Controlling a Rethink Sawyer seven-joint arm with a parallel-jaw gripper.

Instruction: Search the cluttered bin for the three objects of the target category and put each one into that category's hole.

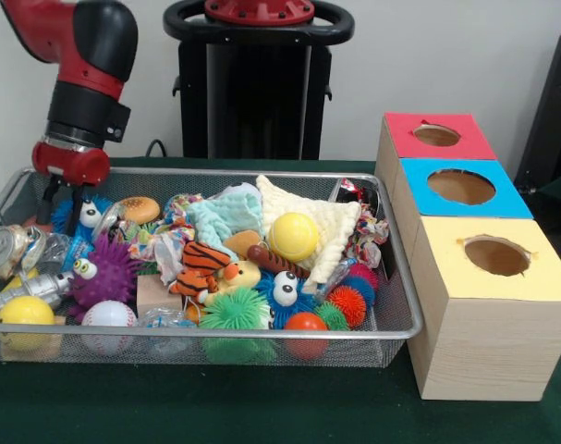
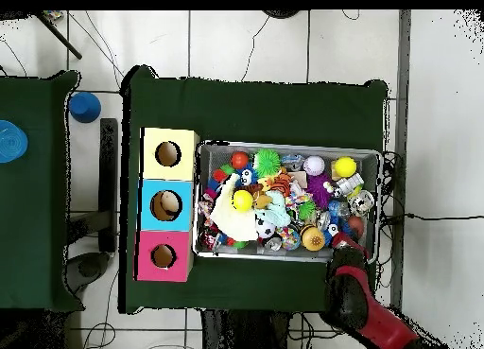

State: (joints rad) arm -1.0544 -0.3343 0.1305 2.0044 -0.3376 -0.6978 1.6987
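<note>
Though the target category is not named, the layout reads as follows, places taken from the tool in the front view:

Worktop [image 1: 262,407]: green cloth under everything; open cloth lies in front of the bin, well apart from the tool.

Wire bin [image 1: 215,335]: the tool hangs over its far left corner, just inside the rim; clutter fills it from wall to wall.

Three-hole box [image 1: 483,305]: well apart from the tool, beyond the bin's opposite end; the yellow hole [image 1: 496,255] is nearest the camera, then the blue hole [image 1: 461,187], then the red hole [image 1: 436,135].

Arm [image 1: 81,55]: comes down from the upper left; in the overhead view it enters over the bin's corner.

Tool [image 1: 62,203]: its dark fingers [image 1: 51,196] stand apart and part of the blue fuzzy toy is seen between them, but I judge it released.

Task's things: somewhere in the heap; which three count cannot be told. Just below the tool sit a blue fuzzy toy with eyes [image 1: 88,215] and a crushed can [image 1: 10,248]; a purple spiky ball [image 1: 104,275] is near.

Step in hand: probably a first pick. Lower straight down on one isolated item, clear of the mesh wall.

Edges: the bin rim is close beside the tool; lift above it before crossing.

Open room: the air over the heap toward the box looks free.
</note>
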